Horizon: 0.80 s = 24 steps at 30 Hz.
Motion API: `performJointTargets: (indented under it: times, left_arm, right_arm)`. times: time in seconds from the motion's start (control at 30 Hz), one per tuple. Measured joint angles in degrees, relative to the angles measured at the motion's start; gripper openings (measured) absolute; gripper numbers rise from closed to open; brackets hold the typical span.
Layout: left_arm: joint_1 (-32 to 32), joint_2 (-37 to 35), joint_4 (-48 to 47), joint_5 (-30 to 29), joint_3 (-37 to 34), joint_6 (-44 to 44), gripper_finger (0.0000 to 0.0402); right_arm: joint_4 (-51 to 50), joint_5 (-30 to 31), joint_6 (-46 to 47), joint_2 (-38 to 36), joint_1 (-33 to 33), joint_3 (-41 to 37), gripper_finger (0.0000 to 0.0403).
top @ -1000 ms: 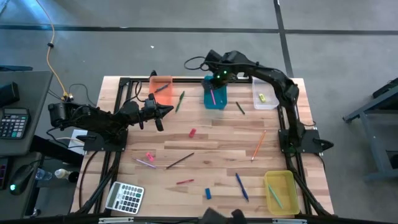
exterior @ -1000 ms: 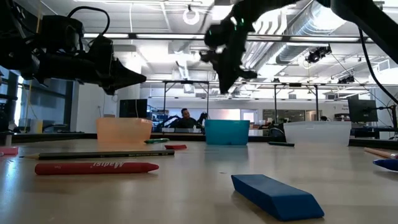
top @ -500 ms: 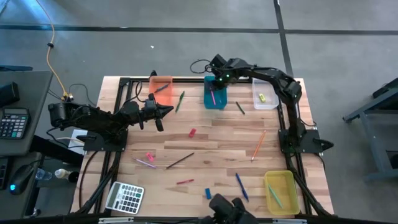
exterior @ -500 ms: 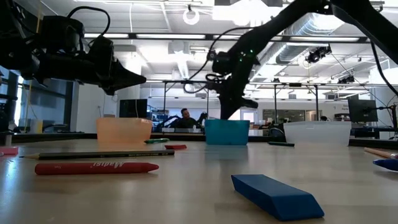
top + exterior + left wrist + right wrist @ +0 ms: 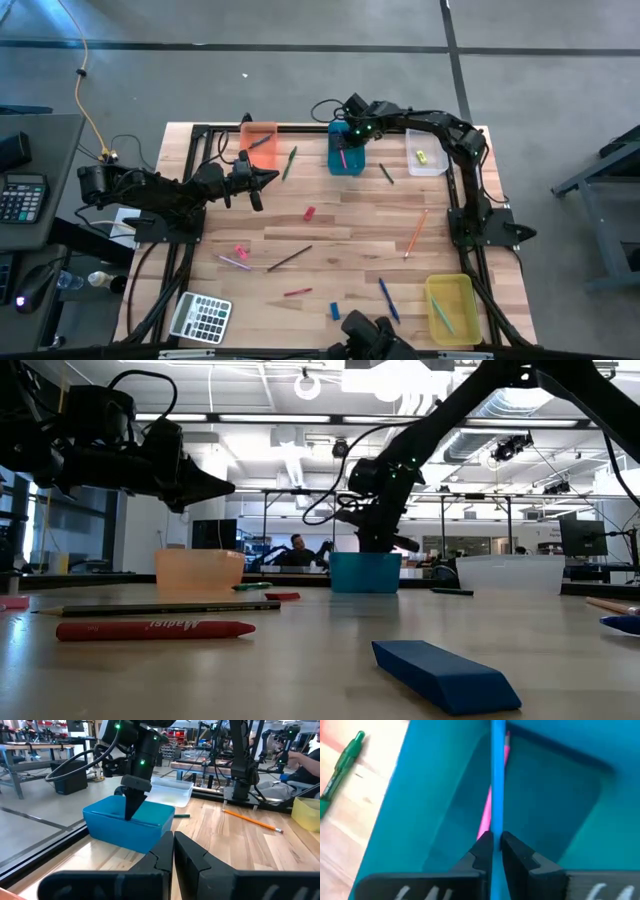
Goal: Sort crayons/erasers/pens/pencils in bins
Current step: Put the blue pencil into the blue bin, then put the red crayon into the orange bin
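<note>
The right end effector (image 5: 493,844), clamped on a blue pencil (image 5: 497,775), has dipped into the teal bin (image 5: 346,157), so release seems next; the left end effector (image 5: 270,178) waits closed.

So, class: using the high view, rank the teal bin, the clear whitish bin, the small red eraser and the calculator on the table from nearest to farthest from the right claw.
1. Teal bin: directly beneath the right claw, at the table's far edge.
2. Clear whitish bin: same edge, towards the right arm's side.
3. Small red eraser: mid-table.
4. Calculator: near corner on the left arm's side.
</note>
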Motion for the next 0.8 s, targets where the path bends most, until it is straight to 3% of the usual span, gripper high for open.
performJointTargets:
  times: [0.27, 0.6, 0.8]
  left_arm:
    - [0.0, 0.0, 0.0, 0.0, 0.0, 0.0, 0.0003]
    - [0.0, 0.0, -0.2, 0.0, 0.0, 0.0, 0.0003]
    - [0.0, 0.0, -0.4, 0.0, 0.0, 0.0, 0.0003]
  right_arm:
    - [1.8, 0.3, -0.1, 0.0, 0.1, 0.0, 0.0028]
    - [2.1, 0.7, -1.1, 0.0, -0.6, 0.3, 0.0100]
    - [-0.3, 0.2, -8.4, -1.1, -0.1, 4.8, 0.0091]
